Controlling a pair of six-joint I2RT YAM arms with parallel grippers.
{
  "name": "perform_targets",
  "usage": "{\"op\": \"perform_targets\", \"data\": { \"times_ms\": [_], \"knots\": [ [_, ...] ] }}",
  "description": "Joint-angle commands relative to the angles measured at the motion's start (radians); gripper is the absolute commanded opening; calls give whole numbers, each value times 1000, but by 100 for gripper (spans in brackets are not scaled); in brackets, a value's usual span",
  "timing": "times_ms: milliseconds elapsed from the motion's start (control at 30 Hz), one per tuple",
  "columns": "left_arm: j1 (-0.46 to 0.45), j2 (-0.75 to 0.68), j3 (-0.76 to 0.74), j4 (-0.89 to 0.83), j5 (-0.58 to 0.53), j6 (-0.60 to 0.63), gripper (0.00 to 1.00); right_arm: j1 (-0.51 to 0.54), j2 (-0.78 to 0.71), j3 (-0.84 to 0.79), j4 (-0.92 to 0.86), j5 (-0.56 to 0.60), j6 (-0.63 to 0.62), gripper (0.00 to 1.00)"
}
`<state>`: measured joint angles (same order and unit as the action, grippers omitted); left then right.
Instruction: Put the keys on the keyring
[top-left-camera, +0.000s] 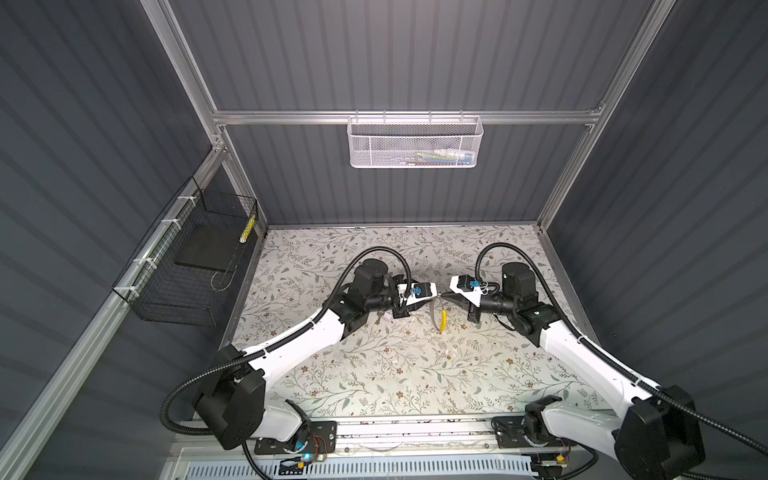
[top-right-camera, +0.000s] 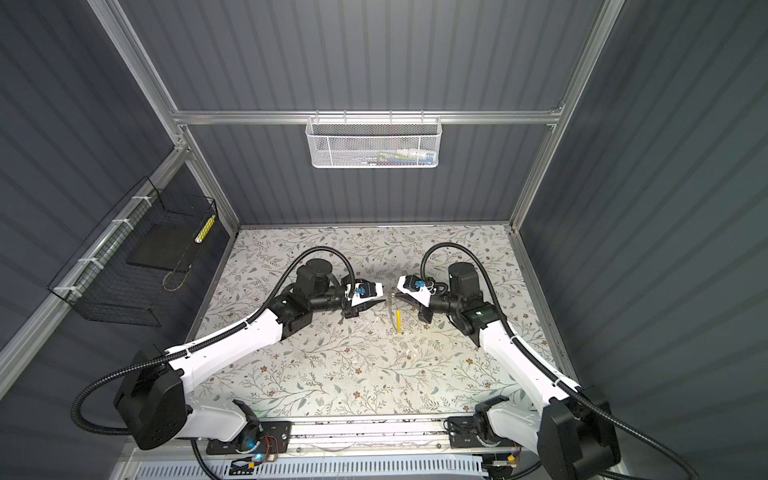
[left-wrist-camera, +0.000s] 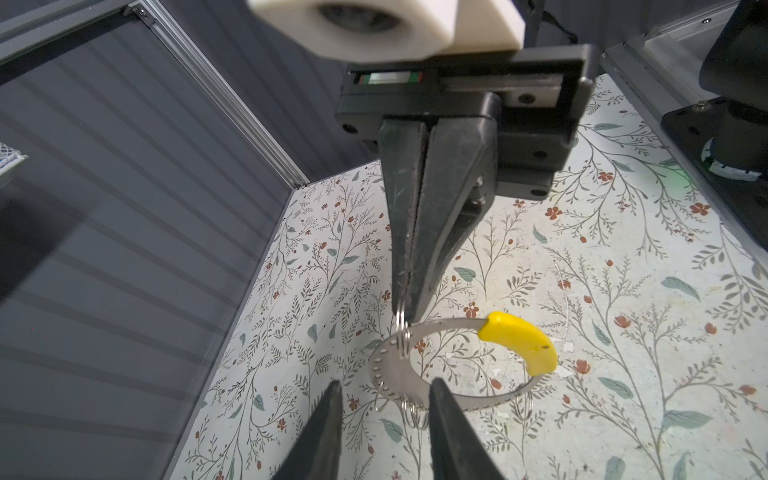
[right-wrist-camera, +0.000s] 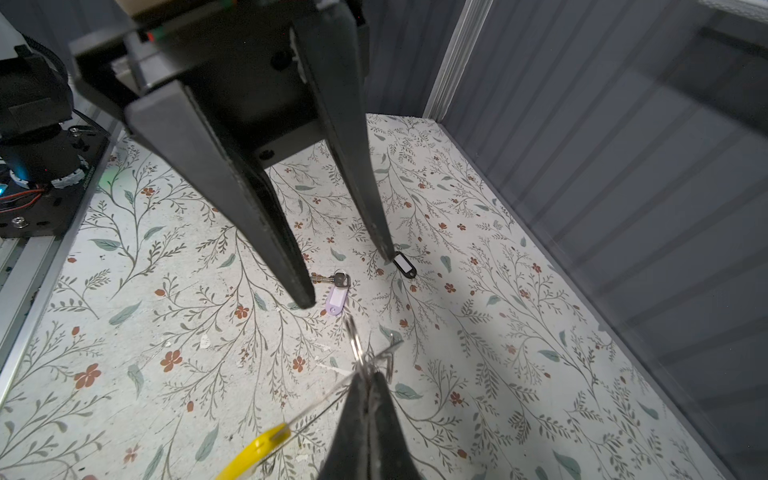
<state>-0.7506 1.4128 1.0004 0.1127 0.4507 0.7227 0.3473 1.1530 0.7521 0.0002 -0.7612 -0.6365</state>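
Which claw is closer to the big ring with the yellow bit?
Right. The right gripper is pinched shut on a small loop on the keyring; the left gripper hangs open just beside it, not gripping it.

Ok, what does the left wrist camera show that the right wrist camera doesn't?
Only the left wrist view shows the whole grey hoop with its row of holes, and the shut right gripper pinching a small ring on it. Only the right wrist view shows the key with the lilac tag and the black-rimmed tag, lying loose on the table beyond the open left gripper. Both show the two grippers, the yellow tag and the floral table.
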Motion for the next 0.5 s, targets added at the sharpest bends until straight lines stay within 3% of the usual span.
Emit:
{"op": "perform_targets", "data": {
  "times_ms": [0,233,467],
  "knots": [
    [-13,25,50,-15,-19,4,35,13,-11,33,-26,31,-14,0],
    [-19,62,82,-11,6,-33,29,19,-17,37,-24,37,0,0],
    [-21,81,99,-33,70,-48,28,21,-17,44,-30,42,7,0]
  ]
}}
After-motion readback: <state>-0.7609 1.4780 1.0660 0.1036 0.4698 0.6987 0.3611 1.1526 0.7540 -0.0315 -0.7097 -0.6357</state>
